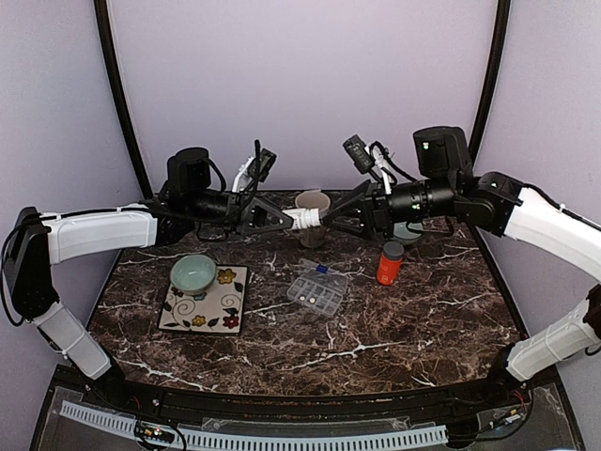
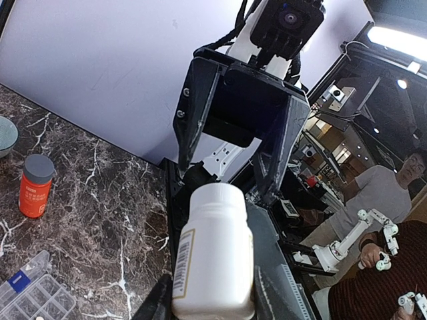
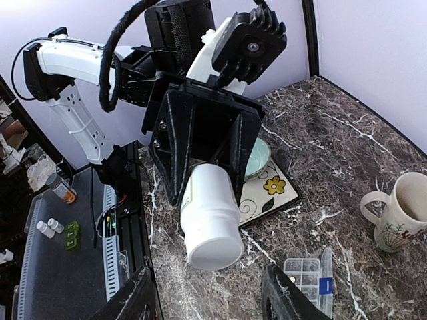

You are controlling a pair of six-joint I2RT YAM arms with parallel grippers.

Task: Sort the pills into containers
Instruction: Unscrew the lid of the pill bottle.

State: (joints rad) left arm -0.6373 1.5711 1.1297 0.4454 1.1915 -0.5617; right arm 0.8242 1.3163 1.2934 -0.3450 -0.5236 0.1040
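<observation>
The white pill bottle is nearest, with a barcode label on its side. The left gripper is clamped on one end and holds it level in the air above the far part of the marble table. The right gripper faces the bottle's free end, jaws half open and touching nothing. Below, at mid-table, lies the clear organiser box. A few white pills sit in its cells, and there is a blue speck at its far edge. An orange bottle with a grey cap stands just to its right. What is inside the patterned mug cannot be seen.
</observation>
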